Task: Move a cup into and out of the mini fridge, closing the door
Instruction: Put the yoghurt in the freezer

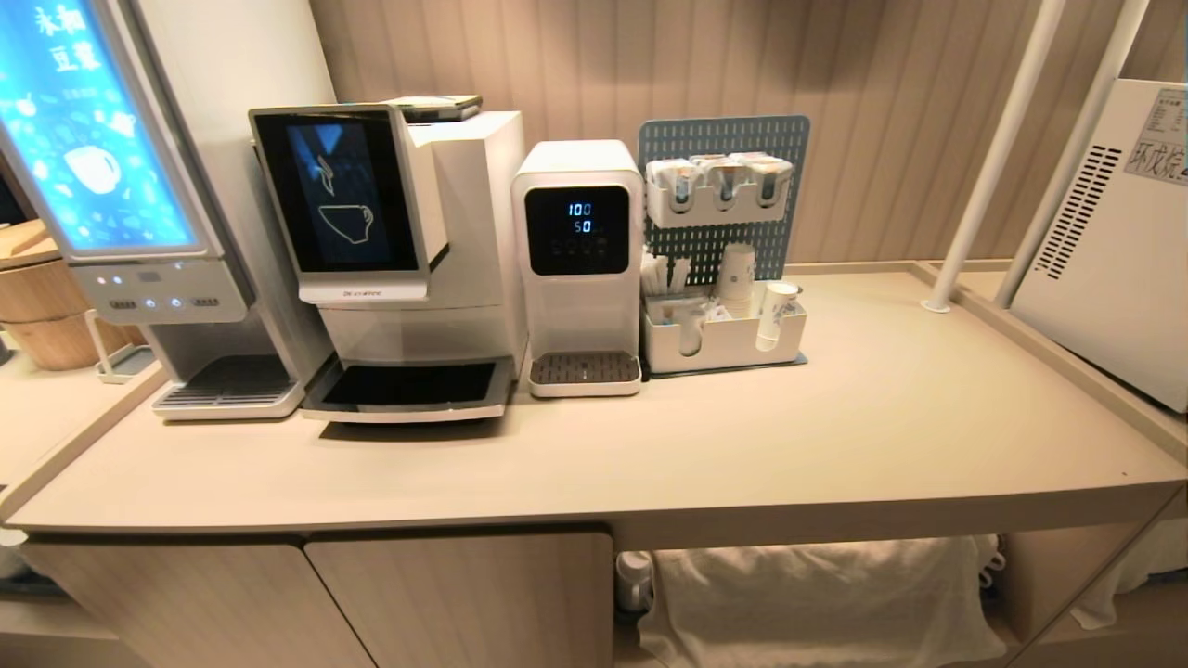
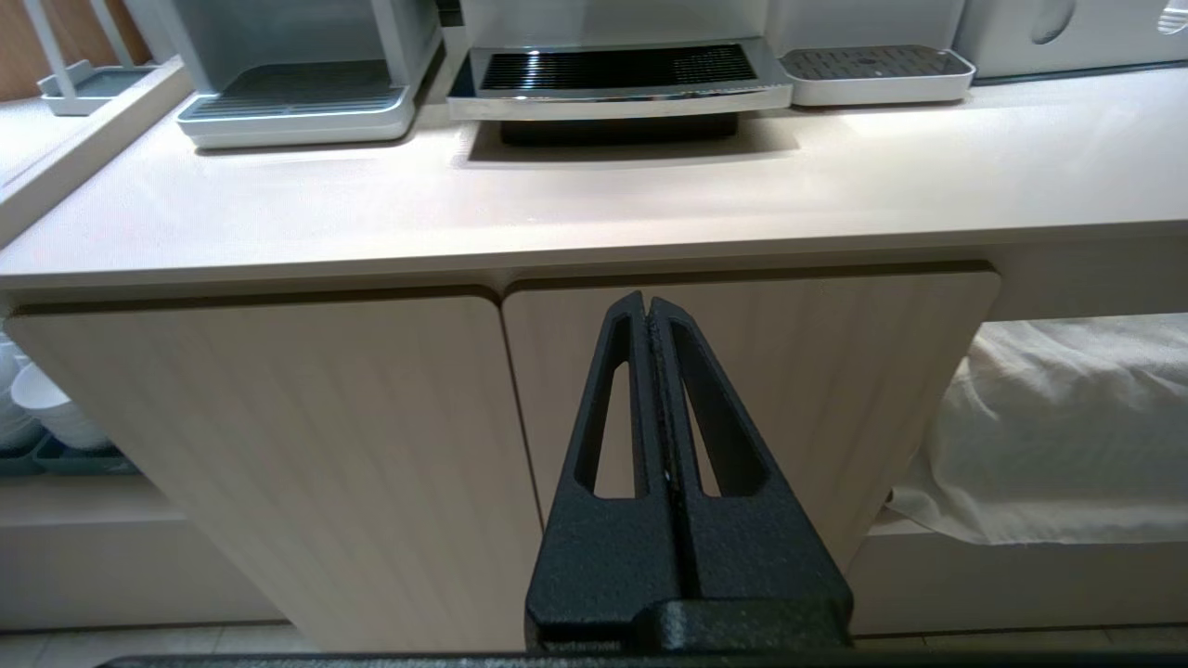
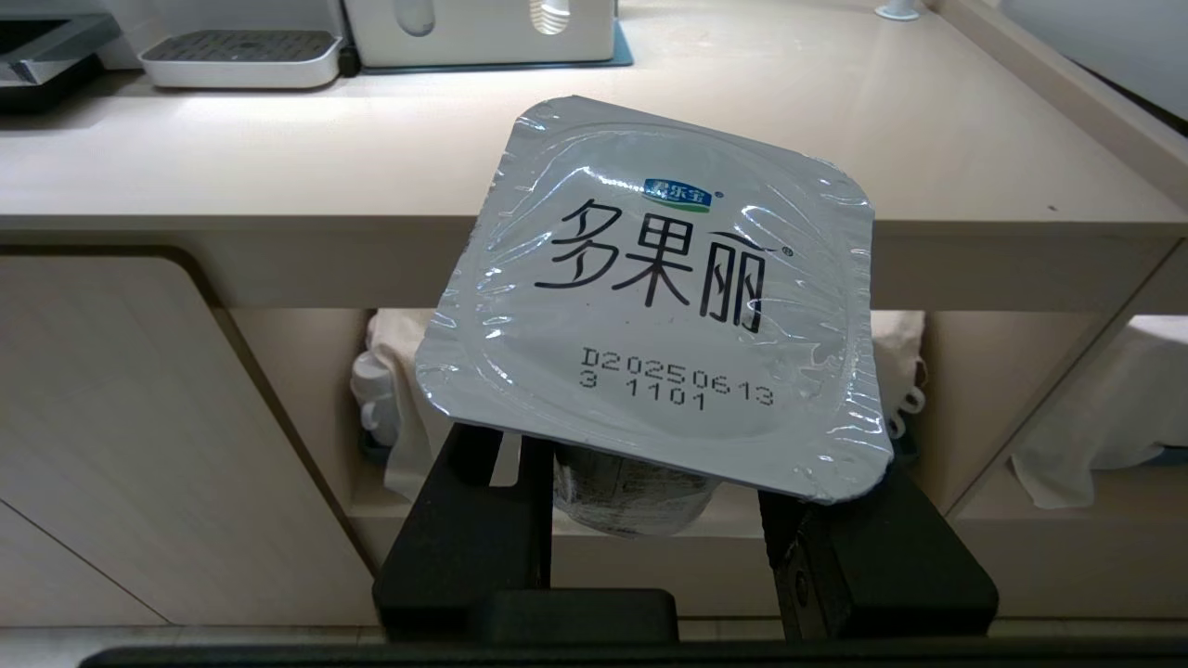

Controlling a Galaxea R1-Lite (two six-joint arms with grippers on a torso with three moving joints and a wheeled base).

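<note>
My right gripper [image 3: 650, 496] was partly open, its two black fingers [image 3: 473, 529] clamped on either side of the cup [image 3: 650, 288], a small tub sealed with a silver foil lid bearing black printed characters and a date code; the lid faced my wrist camera and hid the fingertips. I held it low, on the near side of the beige counter [image 3: 835, 158], in front of the open shelf under the counter's right part where a white cloth [image 3: 1067, 399] lay. My left gripper [image 2: 647, 306] was fully closed with nothing in it, pointing at the pale wooden cabinet doors [image 2: 278, 445] beneath the counter's left part. Neither arm showed from my head. On the far side of the counter stood a coffee machine [image 1: 390, 250] with a dark screen, a water dispenser [image 1: 577, 260] and an organiser [image 1: 724, 343] holding stacked paper cups [image 1: 738, 274]. The mini fridge [image 1: 1114, 241] sat at the far right, only its vented white side showing; I could not see its front.
</note>
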